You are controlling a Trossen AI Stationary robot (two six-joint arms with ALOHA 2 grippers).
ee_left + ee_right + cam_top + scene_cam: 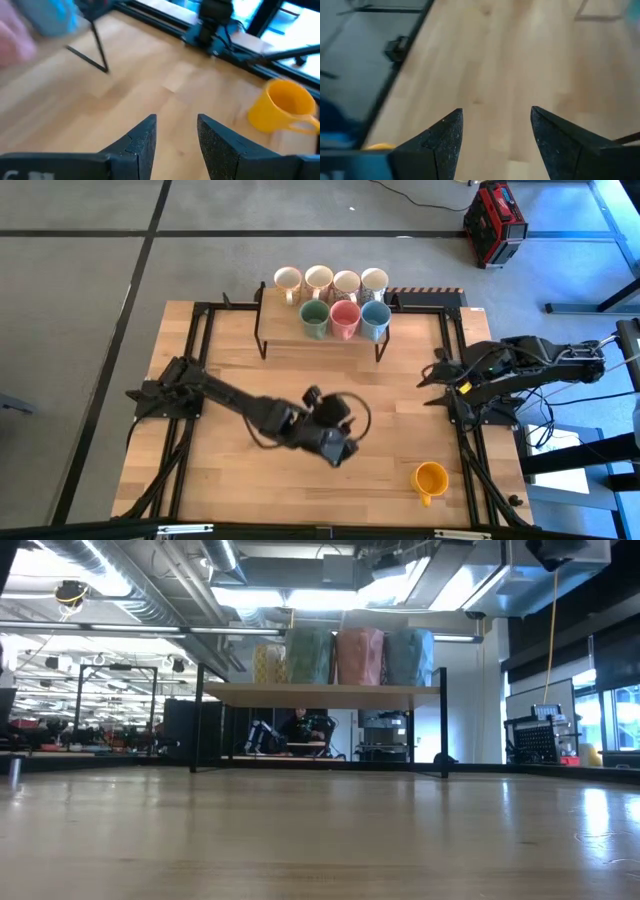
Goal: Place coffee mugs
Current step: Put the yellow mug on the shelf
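An orange-yellow mug (431,478) stands upright on the table near its near right corner, also in the left wrist view (284,106) with its handle to the side. Seven mugs sit on a raised wooden shelf (320,340) at the far edge: four cream ones (330,281) behind, then green (314,319), pink (345,319) and light blue (376,319) in front. My left gripper (345,448) hovers open over the middle of the table, left of the orange-yellow mug, holding nothing. My right gripper (430,385) is open at the table's right edge, above bare wood.
The shelf stands on thin black legs (260,335), open underneath as the low view (320,695) shows. Black frame rails (455,380) run along the table's left and right sides. Bare wood lies between the shelf and the near edge.
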